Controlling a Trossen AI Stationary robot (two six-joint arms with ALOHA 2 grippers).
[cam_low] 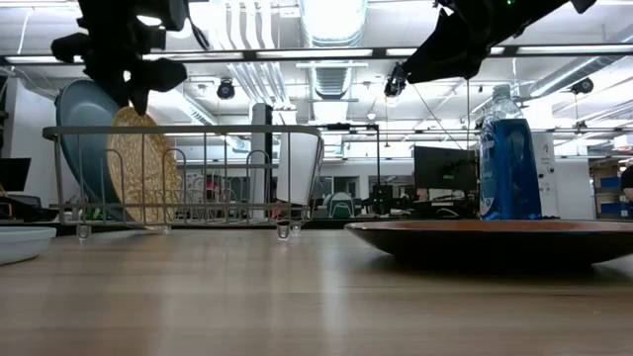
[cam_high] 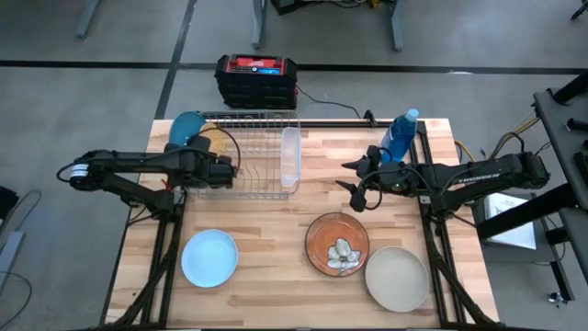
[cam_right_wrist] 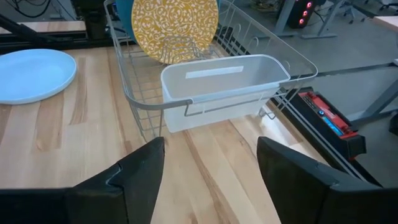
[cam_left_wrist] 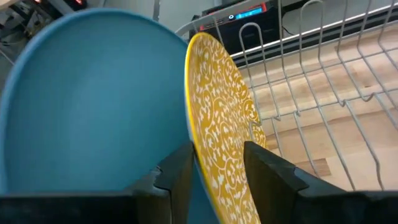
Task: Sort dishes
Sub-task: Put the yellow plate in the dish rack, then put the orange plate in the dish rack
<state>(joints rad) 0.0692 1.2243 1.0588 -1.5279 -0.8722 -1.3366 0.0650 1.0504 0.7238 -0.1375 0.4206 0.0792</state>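
Note:
A gold speckled plate stands on edge in the wire dish rack, next to a large mid-blue plate that also stands on edge there. My left gripper is open, one finger on each side of the gold plate's upper rim, above the rack's left end. A small pale blue plate, a brown plate with a pale flower painted on it and a beige-grey plate lie flat on the table. My right gripper hangs open in the air right of the rack, holding nothing.
A white plastic holder hangs on the rack's right end. A blue bottle stands at the far right of the table. A black and red box sits on the floor beyond the far edge. Bare wood lies between the rack and the flat plates.

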